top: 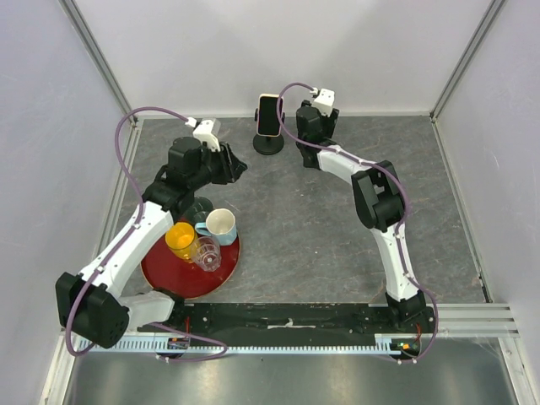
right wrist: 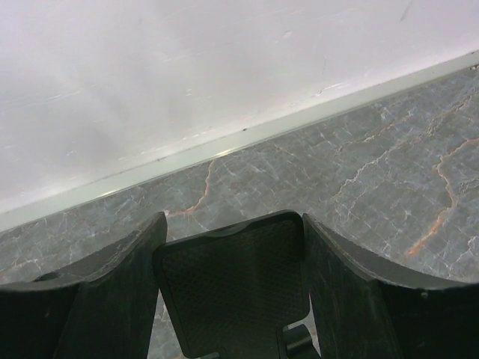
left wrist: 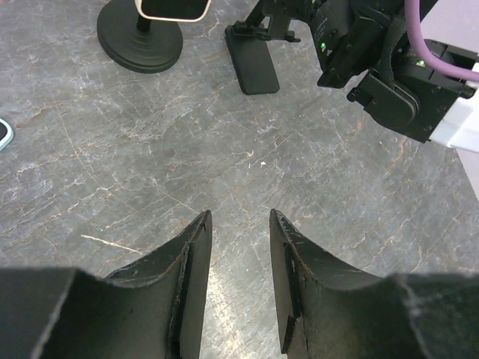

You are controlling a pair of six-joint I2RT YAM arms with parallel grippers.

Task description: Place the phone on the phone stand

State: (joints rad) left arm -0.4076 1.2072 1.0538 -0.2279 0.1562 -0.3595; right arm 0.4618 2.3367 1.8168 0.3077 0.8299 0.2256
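The phone (top: pixel 268 114), cream-edged with a dark screen, stands upright on a black round-based holder (top: pixel 269 144) at the back of the table; its lower edge shows in the left wrist view (left wrist: pixel 174 9). A second black folding phone stand (left wrist: pixel 253 67) sits just right of the holder. My right gripper (top: pixel 305 135) has its fingers on either side of that stand's textured plate (right wrist: pixel 232 284), touching it. My left gripper (top: pixel 232 164) is open and empty above bare table, its gap (left wrist: pixel 239 218) facing both stands.
A red plate (top: pixel 181 278) at the front left carries an orange cup (top: pixel 180 239), a clear glass (top: pixel 207 252) and a pale blue mug (top: pixel 220 225). White walls close in the back and sides. The grey marbled table (top: pixel 304 228) lies between the arms.
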